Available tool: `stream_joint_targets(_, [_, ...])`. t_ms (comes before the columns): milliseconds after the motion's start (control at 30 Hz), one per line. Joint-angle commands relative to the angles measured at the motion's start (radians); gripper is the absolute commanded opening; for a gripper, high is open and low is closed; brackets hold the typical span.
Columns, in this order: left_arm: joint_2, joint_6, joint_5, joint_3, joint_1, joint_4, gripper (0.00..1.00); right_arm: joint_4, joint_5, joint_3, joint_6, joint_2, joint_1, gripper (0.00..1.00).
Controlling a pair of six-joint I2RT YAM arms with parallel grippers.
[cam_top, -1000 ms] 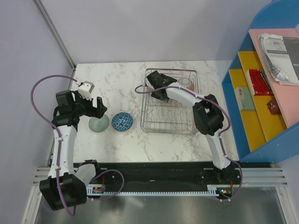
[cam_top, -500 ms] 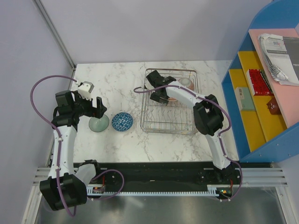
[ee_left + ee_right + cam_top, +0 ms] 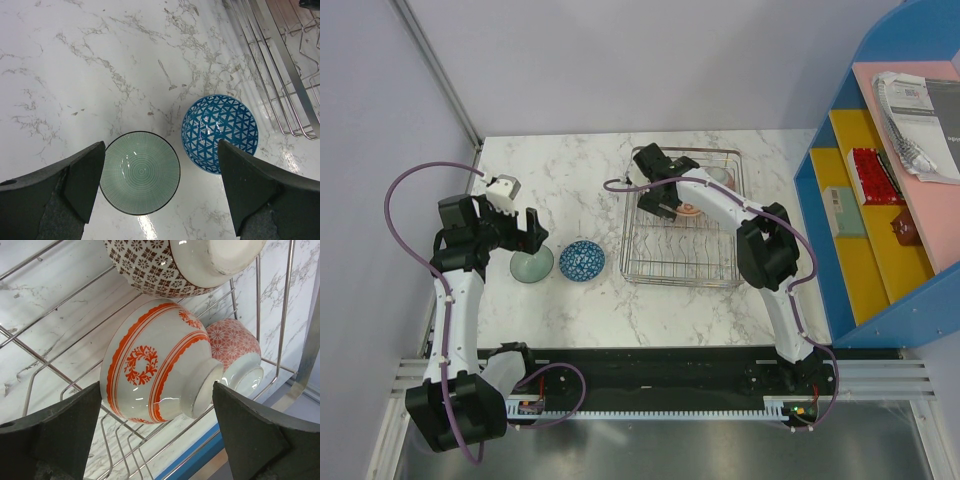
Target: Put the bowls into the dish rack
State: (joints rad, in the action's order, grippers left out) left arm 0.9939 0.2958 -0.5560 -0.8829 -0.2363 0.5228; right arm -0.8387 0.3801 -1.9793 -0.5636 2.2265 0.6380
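The dish rack [image 3: 685,262] stands at the table's far right. In the right wrist view it [image 3: 45,367] holds three bowls on their sides: an orange-red wreath bowl [image 3: 150,335], a pink patterned bowl [image 3: 231,342] behind it and a brown-patterned bowl [image 3: 150,265] above. My right gripper [image 3: 156,390] is open, with its fingers wide on either side of the orange bowl and apart from it. In the top view it [image 3: 657,190] hovers over the rack's far left. A green bowl [image 3: 140,172] and a blue triangle-patterned bowl [image 3: 220,132] sit upright on the marble. My left gripper [image 3: 160,190] is open above them.
A blue shelf unit [image 3: 880,190] with small items stands right of the rack. The rack's near rows of tines [image 3: 670,245] hold nothing. A grey wall runs along the table's left and back.
My right gripper has shifted slightly over the rack, and the orange bowl now shows lying in it. The left arm has not moved.
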Motion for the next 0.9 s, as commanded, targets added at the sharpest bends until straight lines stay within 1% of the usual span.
stream_joint_targets(0, [-0.021,0.008,-0.021,0.002,-0.011,-0.015,1.00,-0.030,-0.024,-0.038,0.014,-0.037,-0.008,0.98])
stream_joint_targets(300, [-0.024,0.008,-0.022,0.001,-0.014,-0.017,1.00,-0.054,-0.095,-0.029,0.033,-0.030,-0.015,0.98])
stream_joint_targets(500, [-0.021,0.008,-0.025,-0.001,-0.015,-0.015,1.00,-0.060,-0.104,-0.041,0.044,-0.033,-0.023,0.98])
stream_joint_targets(567, [-0.017,0.012,-0.024,-0.002,-0.015,-0.015,1.00,-0.059,-0.099,-0.056,0.047,-0.048,-0.024,0.98])
stream_joint_targets(767, [0.031,0.040,-0.013,-0.011,-0.014,-0.012,1.00,-0.056,-0.060,-0.183,0.094,-0.125,-0.029,0.98])
stream_joint_targets(867, [0.071,0.075,-0.033,-0.004,-0.014,-0.012,1.00,-0.005,-0.014,-0.175,0.151,-0.188,-0.029,0.98])
